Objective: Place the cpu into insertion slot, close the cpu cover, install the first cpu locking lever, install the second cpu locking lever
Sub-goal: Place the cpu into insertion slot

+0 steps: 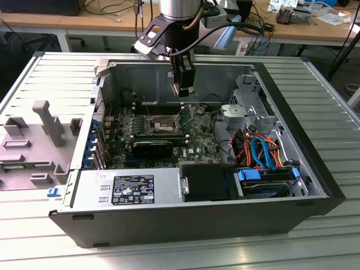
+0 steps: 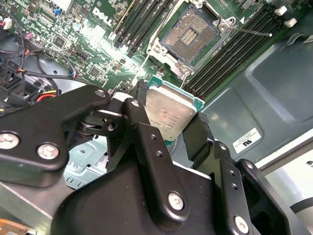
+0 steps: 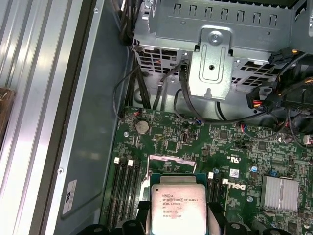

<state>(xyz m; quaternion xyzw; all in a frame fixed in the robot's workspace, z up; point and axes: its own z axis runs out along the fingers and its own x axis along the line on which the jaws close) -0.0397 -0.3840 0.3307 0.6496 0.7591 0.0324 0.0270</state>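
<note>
The tool (image 2: 167,120) is holding the cpu (image 3: 176,208) in the air near the uncovered insertion slot (image 2: 188,35); placing it, I think, is calling for square alignment.

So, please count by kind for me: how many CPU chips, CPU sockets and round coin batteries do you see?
cpu: 1
insertion slot: 1
coin battery: 1
Total: 3

Dull silver metal cpu (image 3: 177,208), glossy green board (image 3: 230,144), matt grey metal case (image 3: 98,122)
</note>
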